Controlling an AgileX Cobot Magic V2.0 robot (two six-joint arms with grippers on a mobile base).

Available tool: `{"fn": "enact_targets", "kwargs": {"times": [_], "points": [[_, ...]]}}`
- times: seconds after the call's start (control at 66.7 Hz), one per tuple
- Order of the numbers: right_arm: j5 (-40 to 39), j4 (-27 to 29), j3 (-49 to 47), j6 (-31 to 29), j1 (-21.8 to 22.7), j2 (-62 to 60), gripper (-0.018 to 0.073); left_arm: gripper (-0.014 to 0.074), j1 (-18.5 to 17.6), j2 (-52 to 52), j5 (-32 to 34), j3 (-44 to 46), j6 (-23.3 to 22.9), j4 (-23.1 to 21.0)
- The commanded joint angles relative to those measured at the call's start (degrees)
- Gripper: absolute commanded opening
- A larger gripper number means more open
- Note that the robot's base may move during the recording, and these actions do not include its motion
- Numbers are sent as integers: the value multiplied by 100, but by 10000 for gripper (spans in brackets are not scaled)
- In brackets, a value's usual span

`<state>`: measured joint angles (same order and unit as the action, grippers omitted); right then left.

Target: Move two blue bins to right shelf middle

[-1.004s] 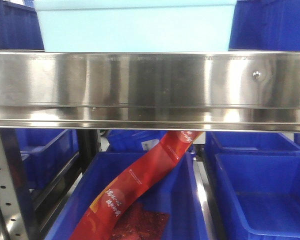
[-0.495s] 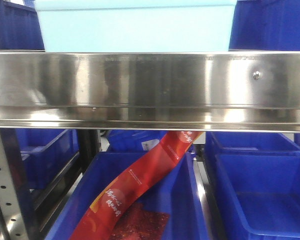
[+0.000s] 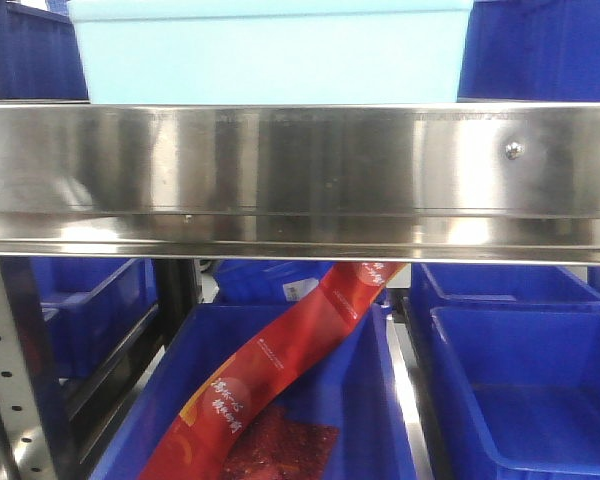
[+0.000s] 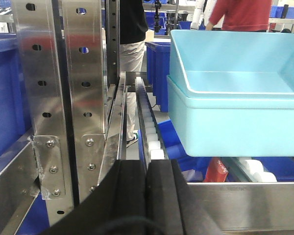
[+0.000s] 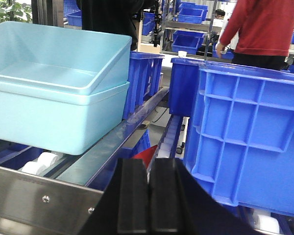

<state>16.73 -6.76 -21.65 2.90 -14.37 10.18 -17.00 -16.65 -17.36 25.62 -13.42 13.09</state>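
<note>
Two pale blue bins [image 4: 235, 117], nested one inside the other, rest on the roller shelf. In the front view they show as a pale block [image 3: 270, 50] above the steel rail, and in the right wrist view they lie at the left [image 5: 54, 103]. My left gripper [image 4: 148, 169] is shut with nothing in it, low in front of the shelf edge and left of the nested bins. My right gripper [image 5: 149, 169] is also shut and empty, between the nested bins and a dark blue bin [image 5: 250, 137] on the right.
A steel shelf rail [image 3: 300, 170] spans the front view. Below it a dark blue bin [image 3: 370, 400] holds a red packet strip [image 3: 280, 365], and another bin [image 3: 530, 390] stands to its right. A perforated steel upright [image 4: 63, 98] stands left of the roller track [image 4: 149, 127]. People [image 5: 264, 29] stand behind.
</note>
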Motion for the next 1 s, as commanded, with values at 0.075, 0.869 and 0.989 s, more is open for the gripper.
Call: {"fn": "enact_targets", "kwargs": {"times": [0.075,0.869,0.989], "points": [[-147,-54,3,-20,30,-21,-162,-111,29,35,128,-19,-13,8],[-170,-54,3,-20,30,-21,-162,-111,1061,1665,1268,-2562,1217,-1273],[-198,-54,3,-20,30,-21,-162,-111,1061,1665,1293,-2562,1229,-1246]]}}
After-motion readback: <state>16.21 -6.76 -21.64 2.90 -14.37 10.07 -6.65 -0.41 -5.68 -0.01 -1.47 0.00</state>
